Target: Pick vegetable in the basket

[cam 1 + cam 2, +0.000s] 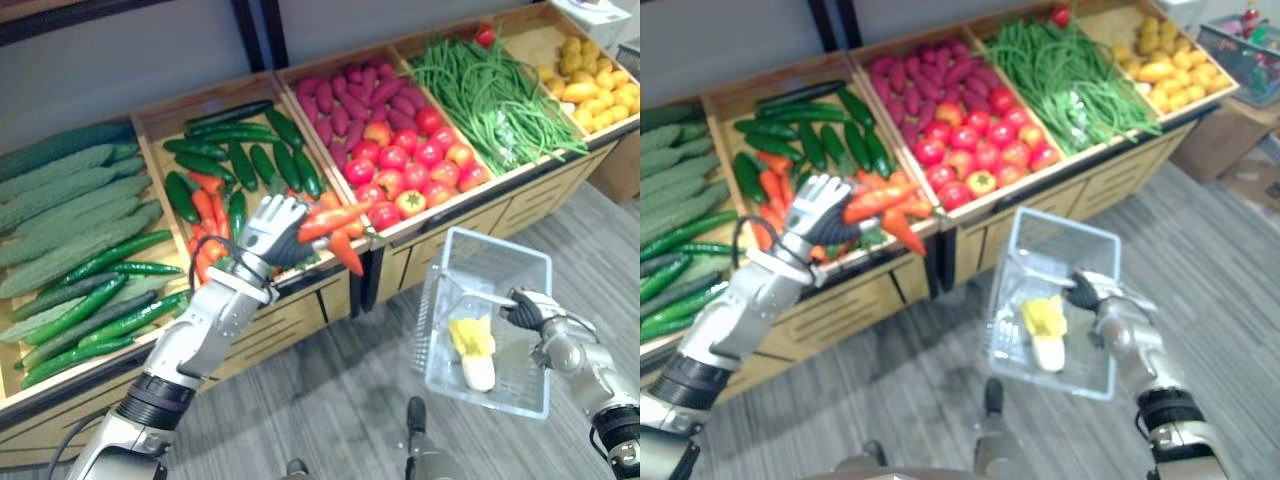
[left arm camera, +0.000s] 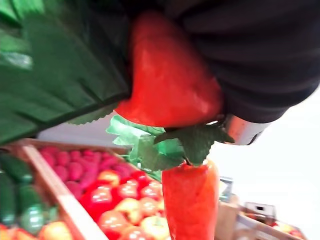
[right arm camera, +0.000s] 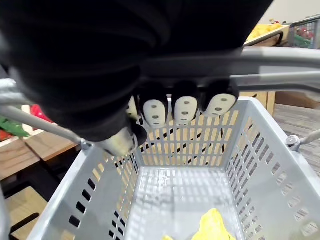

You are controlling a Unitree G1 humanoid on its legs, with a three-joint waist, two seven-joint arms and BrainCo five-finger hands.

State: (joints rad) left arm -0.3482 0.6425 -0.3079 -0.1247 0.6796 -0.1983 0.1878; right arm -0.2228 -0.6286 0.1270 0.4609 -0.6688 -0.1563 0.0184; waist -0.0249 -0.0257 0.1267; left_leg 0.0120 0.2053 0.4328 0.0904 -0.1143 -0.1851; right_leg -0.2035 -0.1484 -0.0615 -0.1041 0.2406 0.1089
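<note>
Left hand (image 1: pixel 272 228) is clamped round two carrots (image 1: pixel 335 218), well off the plastic basket (image 1: pixel 497 246) on its left side; right hand (image 1: pixel 528 308) curls over the basket's handle (image 1: pixel 482 298). The lower carrot looks loosely caught, so swinging across could drop it onto the floor (image 1: pixel 350 400)

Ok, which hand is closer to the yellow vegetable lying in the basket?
Right. The right hand is curled on the basket's handle, close by the yellow vegetable; the left hand is well off to the robot's left, gripping carrots.
</note>
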